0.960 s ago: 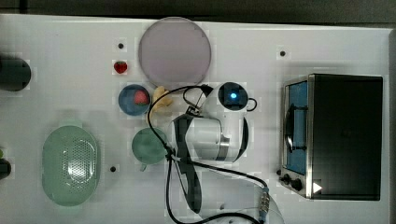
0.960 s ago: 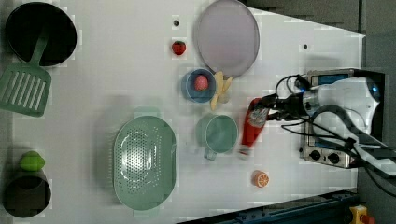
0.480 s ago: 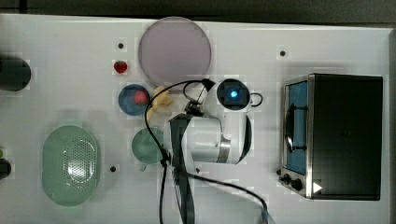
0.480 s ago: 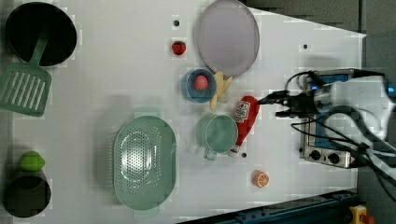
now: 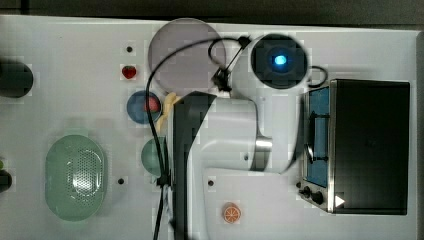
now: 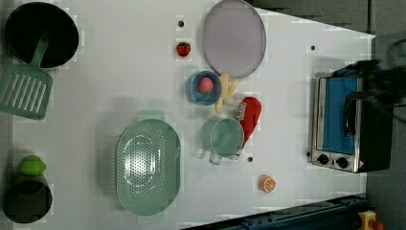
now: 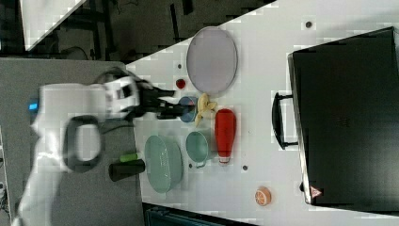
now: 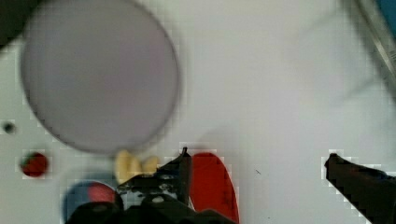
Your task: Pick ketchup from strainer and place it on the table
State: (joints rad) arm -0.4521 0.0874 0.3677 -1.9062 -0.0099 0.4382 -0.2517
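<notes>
Now that the hand (image 8: pixel 257 161) has let go and risen, its fingers (image 8: pixel 180 170) spread wide and gripping nothing, we see in the wrist view the ketchup (image 8: pixel 212 186) lying below on the white table (image 8: pixel 280 93), where a second ago, in the left view, those fingers were around the bottle. Beyond it in the left view, the ketchup (image 6: pixel 250 117) rests on its side against the teal cup (image 6: pixel 222 138), near the banana (image 6: pixel 225 91) and the blue bowl (image 6: pixel 203 87), while the arm has drawn back toward the toaster oven (image 6: pixel 347 127) at the left view's right. Farther off, the pale green strainer (image 6: pixel 148 167) sits empty, well apart from the bottle. We judge the placing done, with only the arm's retreat left; the lilac plate (image 6: pixel 233 37) and strawberry (image 6: pixel 183 48) lie untouched at the far end.
</notes>
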